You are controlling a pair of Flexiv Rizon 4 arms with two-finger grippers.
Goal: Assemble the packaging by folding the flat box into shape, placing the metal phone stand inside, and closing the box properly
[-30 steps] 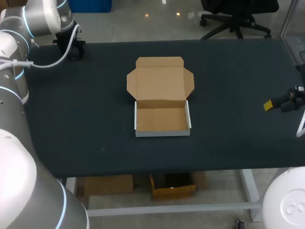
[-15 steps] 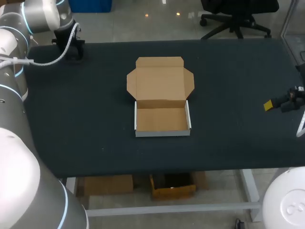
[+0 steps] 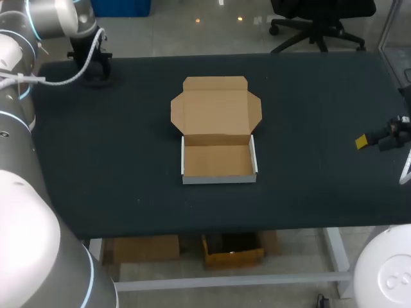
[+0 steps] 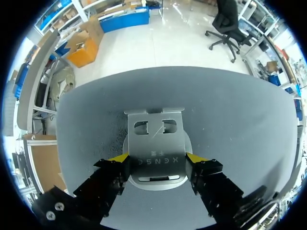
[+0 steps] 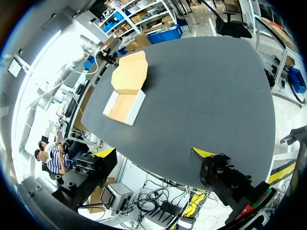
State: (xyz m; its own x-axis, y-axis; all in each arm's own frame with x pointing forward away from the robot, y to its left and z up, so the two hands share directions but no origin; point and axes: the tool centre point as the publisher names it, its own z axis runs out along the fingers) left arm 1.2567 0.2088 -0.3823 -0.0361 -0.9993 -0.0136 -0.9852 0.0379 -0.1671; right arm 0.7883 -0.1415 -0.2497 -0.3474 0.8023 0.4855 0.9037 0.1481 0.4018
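Pinching the metal stand [image 4: 156, 136] from 2 sides, left end effector [image 4: 157, 158] sits at the surface's [image 3: 128, 160] far-left corner. Right end effector [image 5: 154, 153] spread, empty. Open box [image 3: 216, 131] mid-surface.

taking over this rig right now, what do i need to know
Left gripper: at the metal phone stand, far left corner of the table; gripping it.
Right gripper: open, empty, by the table's right edge.
Box: mid-table, folded into a tray, lid open, nothing inside.
Done: folding.
Left: stand into box, close lid.
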